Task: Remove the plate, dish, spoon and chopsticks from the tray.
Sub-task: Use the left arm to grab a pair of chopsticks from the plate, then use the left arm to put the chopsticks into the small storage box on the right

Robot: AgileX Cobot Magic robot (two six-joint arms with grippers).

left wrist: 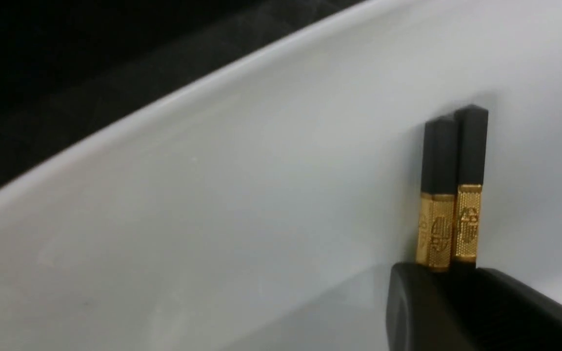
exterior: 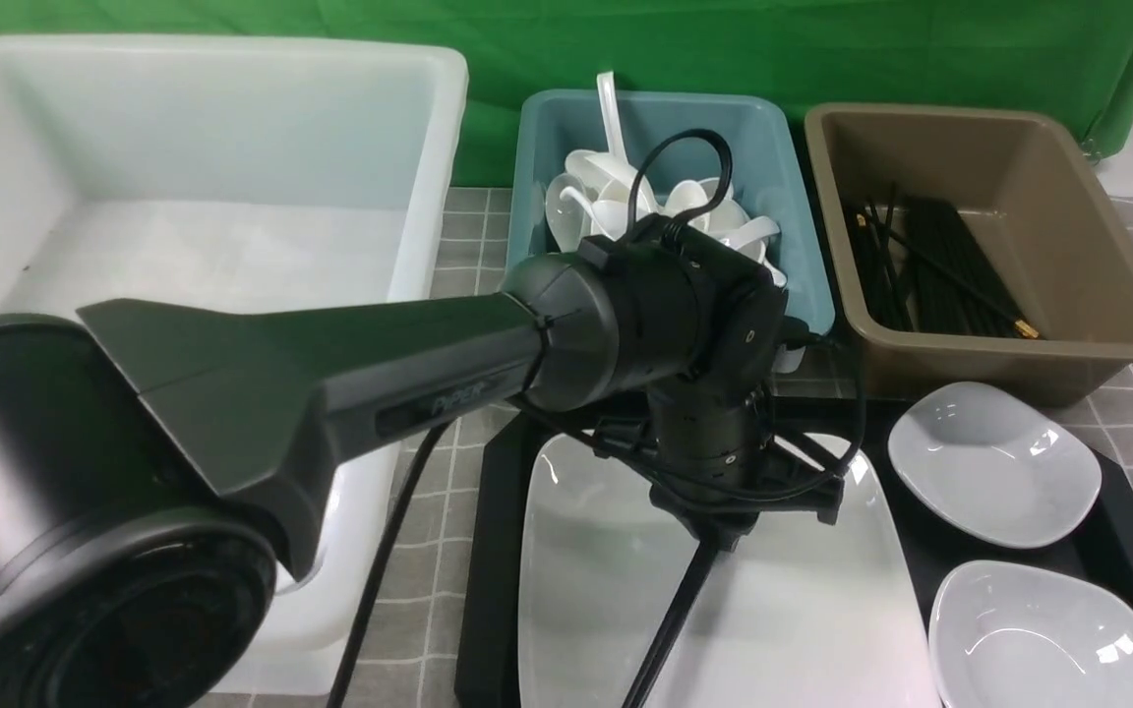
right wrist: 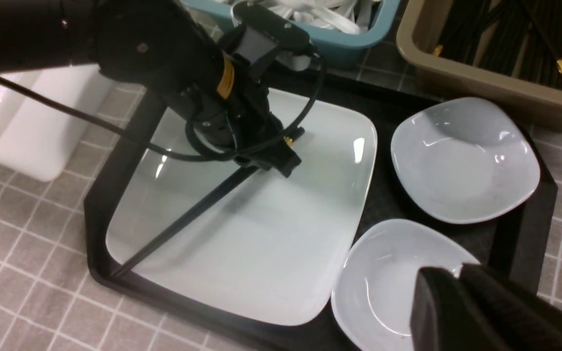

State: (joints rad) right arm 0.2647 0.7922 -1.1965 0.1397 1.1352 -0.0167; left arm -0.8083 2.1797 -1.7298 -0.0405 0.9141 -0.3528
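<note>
The black tray (exterior: 490, 551) holds the large white plate (exterior: 586, 590) and two small deep white dishes, one farther (exterior: 994, 462) and one nearer (exterior: 1043, 639). My left gripper (right wrist: 283, 161) hangs over the plate (right wrist: 261, 243) and is shut on the black chopsticks (right wrist: 188, 214) near their gold bands (left wrist: 449, 229). Their thin ends slope down to the plate's corner by the tray rim (right wrist: 100, 195). My right gripper (right wrist: 459, 273) is shut and empty high off the near side of the tray. It is out of the front view. No spoon shows on the tray.
A big white tub (exterior: 183, 197) stands left of the tray. Behind the tray are a teal bin (exterior: 773, 157) with several white spoons and a brown bin (exterior: 1068, 226) with black chopsticks. The table has a grey checked cloth (exterior: 439, 511). A green backdrop is behind.
</note>
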